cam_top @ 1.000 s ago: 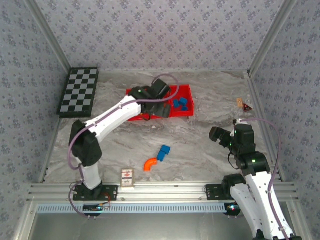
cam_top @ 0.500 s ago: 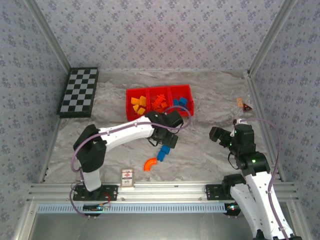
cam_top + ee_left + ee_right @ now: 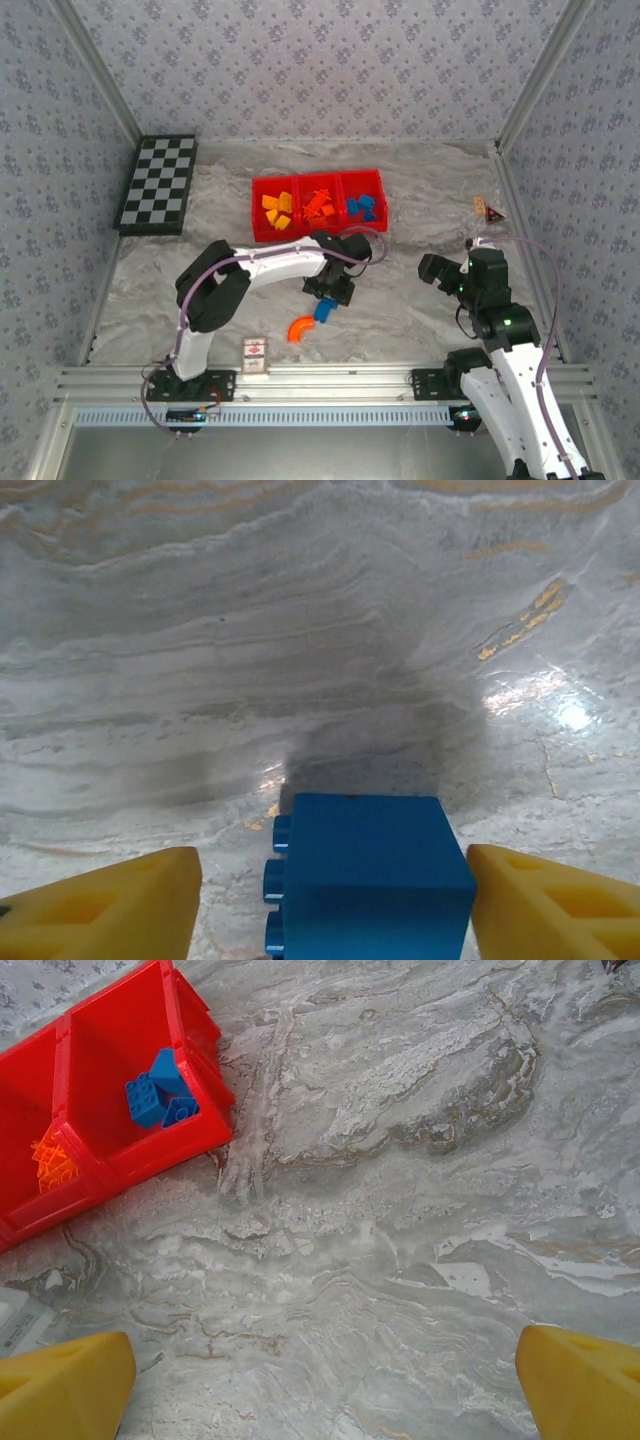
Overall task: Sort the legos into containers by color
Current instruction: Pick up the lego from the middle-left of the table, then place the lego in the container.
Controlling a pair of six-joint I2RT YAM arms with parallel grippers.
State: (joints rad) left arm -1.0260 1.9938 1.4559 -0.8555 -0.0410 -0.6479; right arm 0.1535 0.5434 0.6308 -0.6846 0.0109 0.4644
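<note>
While the left gripper straddles a small blue plastic lego brick on the grey marbled tabletop, jaws apart, the right gripper hangs wide open.

Boxed in by lilac floral-papered walls and aluminium corner posts; glossy grey-veined marble table below, with checkerboard far left

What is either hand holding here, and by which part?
Nothing yet: the left hand straddles the blue brick, a gap at its studded side; the right hand is open.
</note>
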